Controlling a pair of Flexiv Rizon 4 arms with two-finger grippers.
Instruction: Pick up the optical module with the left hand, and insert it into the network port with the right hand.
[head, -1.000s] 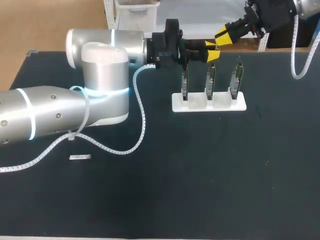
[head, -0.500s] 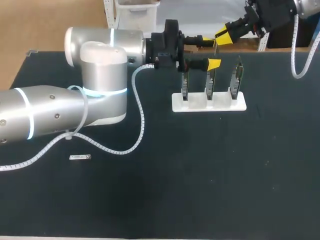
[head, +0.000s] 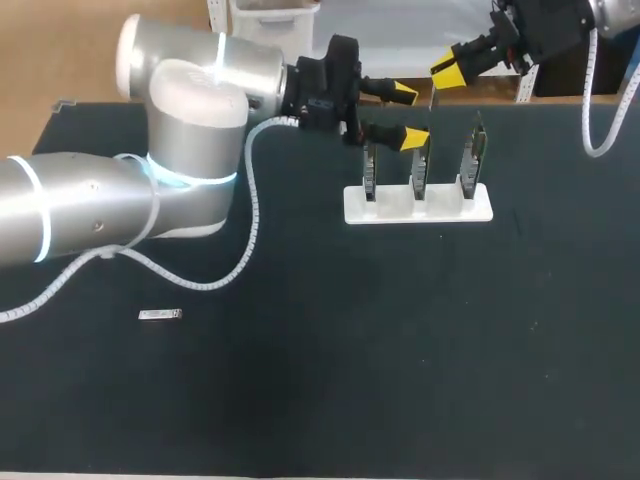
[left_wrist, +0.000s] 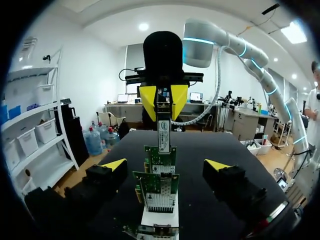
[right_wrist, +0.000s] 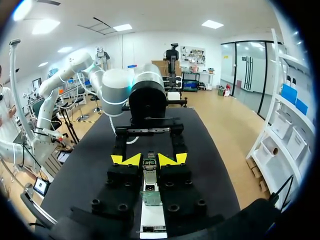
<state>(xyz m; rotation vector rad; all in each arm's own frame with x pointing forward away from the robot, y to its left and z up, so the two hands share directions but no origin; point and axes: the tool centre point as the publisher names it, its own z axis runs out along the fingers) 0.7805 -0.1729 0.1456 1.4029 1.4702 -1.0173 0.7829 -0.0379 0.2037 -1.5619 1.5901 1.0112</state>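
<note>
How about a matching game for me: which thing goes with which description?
Things:
1. left tool
2. right tool
3. white stand
4. small silver piece

Descriptions:
A. lies flat and alone on the black table
B. shut on the optical module
C. open, gripping nothing
D. holds three upright circuit boards

Pairs: 1-C, 2-B, 3-D, 4-A
</note>
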